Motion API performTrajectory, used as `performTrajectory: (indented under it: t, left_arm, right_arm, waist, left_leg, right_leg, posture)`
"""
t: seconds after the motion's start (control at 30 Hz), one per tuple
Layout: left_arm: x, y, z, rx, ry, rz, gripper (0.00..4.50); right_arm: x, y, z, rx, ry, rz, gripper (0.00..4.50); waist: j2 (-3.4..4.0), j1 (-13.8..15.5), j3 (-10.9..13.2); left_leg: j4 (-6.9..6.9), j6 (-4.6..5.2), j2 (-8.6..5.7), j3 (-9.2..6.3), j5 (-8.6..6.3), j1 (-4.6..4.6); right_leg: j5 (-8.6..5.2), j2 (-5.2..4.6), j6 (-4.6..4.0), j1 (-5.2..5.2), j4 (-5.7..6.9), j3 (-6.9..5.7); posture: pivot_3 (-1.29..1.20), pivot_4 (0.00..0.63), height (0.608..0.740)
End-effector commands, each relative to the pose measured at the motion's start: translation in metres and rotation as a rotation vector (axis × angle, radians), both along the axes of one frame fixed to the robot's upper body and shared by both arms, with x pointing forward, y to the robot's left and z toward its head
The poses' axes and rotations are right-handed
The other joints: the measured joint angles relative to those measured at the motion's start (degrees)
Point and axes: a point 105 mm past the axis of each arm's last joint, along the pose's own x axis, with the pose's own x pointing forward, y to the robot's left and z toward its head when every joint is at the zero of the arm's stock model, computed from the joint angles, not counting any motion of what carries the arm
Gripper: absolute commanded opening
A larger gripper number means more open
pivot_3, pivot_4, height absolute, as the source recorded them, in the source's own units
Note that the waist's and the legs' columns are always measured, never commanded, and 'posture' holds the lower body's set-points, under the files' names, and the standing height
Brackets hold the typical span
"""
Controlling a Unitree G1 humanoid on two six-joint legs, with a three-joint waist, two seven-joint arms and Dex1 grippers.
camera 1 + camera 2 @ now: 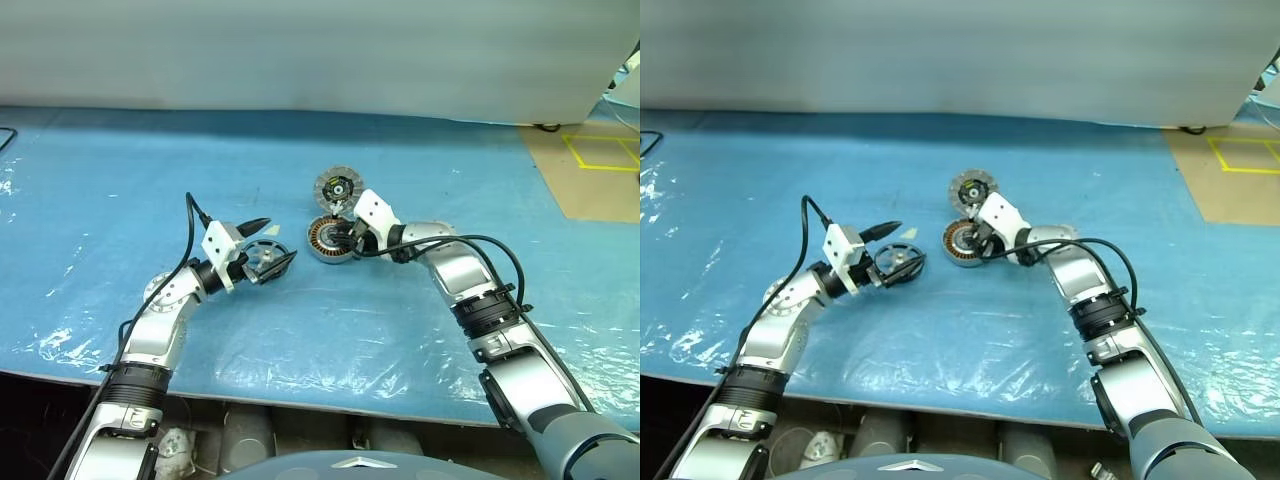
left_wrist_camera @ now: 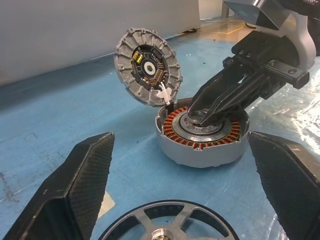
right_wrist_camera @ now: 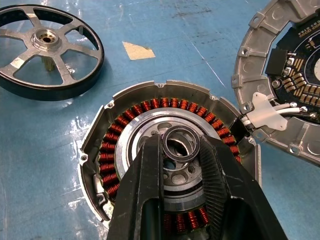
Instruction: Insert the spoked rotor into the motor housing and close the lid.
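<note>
The right gripper (image 3: 181,150) pinches a small metal ring (image 3: 180,143) over the motor housing (image 3: 150,120) – the spoked rotor (image 2: 167,225) lies below the left gripper's (image 1: 272,243) spread fingers.

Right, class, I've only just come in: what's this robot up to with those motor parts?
The right claw is shut on a small metal ring at the centre of the motor housing, which sits on the blue table cover with its lid tipped open. The left claw stands open above the spoked rotor, which lies on the cover beside the housing, not yet inserted.
</note>
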Motion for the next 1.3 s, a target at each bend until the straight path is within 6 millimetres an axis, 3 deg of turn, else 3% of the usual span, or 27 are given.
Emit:
performTrajectory:
  t: [0.03, 0.47, 0.7, 0.8, 0.9, 1.1, 1.3]
  left_arm:
    - [-0.001, 0.001, 0.009, -0.001, -0.036, -0.004, 4.50]
    - [-0.001, -0.001, 0.008, 0.003, -0.029, -0.008, 4.50]
    - [0.000, 0.000, 0.008, 0.006, -0.029, -0.004, 4.50]
    - [0.000, -0.001, 0.007, 0.007, -0.027, -0.006, 4.50]
    - [0.000, -0.003, 0.006, 0.006, -0.023, -0.011, 4.50]
    - [0.000, -0.004, 0.005, 0.005, -0.019, -0.013, 4.50]
    - [0.000, -0.005, 0.005, 0.004, -0.019, -0.014, 4.50]
  right_arm:
    - [-0.005, 0.002, -0.001, -0.019, -0.007, 0.029, 0.63]
    - [-0.009, 0.008, -0.005, -0.024, 0.003, 0.048, 0.63]
    - [-0.005, 0.011, 0.008, 0.050, -0.012, 0.043, 2.97]
    - [-0.003, 0.015, 0.020, 0.135, 0.002, 0.035, 2.97]
    - [-0.005, 0.019, 0.021, 0.162, 0.014, 0.038, 2.32]
    - [-0.008, 0.022, 0.014, 0.165, 0.027, 0.030, 0.14]
    - [-0.001, 0.020, 0.009, 0.152, 0.013, -0.016, 0.04]
  waist:
    - [0.00, 0.00, 0.00]
    - [0.00, -0.02, 0.00]
    - [0.00, -0.06, 0.00]
    - [0.00, -0.05, 0.00]
    - [0.00, -0.02, 0.00]
    - [0.00, -0.02, 0.00]
    - [0.00, -0.03, 0.00]
  left_leg:
    - [0.00, 0.00, 0.00, 0.00, 0.00, 0.00]
    - [0.00, 0.00, 0.00, 0.00, 0.00, 0.01]
    - [0.00, 0.00, 0.01, 0.00, 0.00, 0.02]
    - [0.00, 0.00, 0.01, 0.00, 0.00, 0.02]
    - [0.00, 0.00, 0.00, 0.00, 0.00, 0.01]
    - [0.00, 0.00, 0.01, 0.00, 0.00, 0.00]
    - [0.00, 0.00, 0.01, 0.00, 0.00, 0.00]
  right_leg:
    - [0.00, 0.00, 0.00, 0.00, 0.00, 0.00]
    - [0.00, 0.00, 0.00, 0.00, 0.01, 0.00]
    - [0.00, 0.01, -0.01, 0.01, 0.01, 0.00]
    - [-0.02, 0.00, -0.03, 0.01, 0.01, 0.01]
    - [-0.02, 0.00, -0.03, 0.01, 0.01, 0.00]
    - [-0.02, 0.00, -0.03, 0.00, 0.01, 0.00]
    - [-0.02, 0.00, -0.03, 0.00, 0.01, 0.00]
  posture:
    - [0.00, 0.150, 0.740]
    - [0.00, 0.150, 0.740]
    - [0.00, 0.150, 0.740]
    - [0.00, 0.150, 0.740]
    - [0.00, 0.150, 0.740]
    - [0.00, 0.150, 0.740]
    - [0.00, 0.150, 0.740]
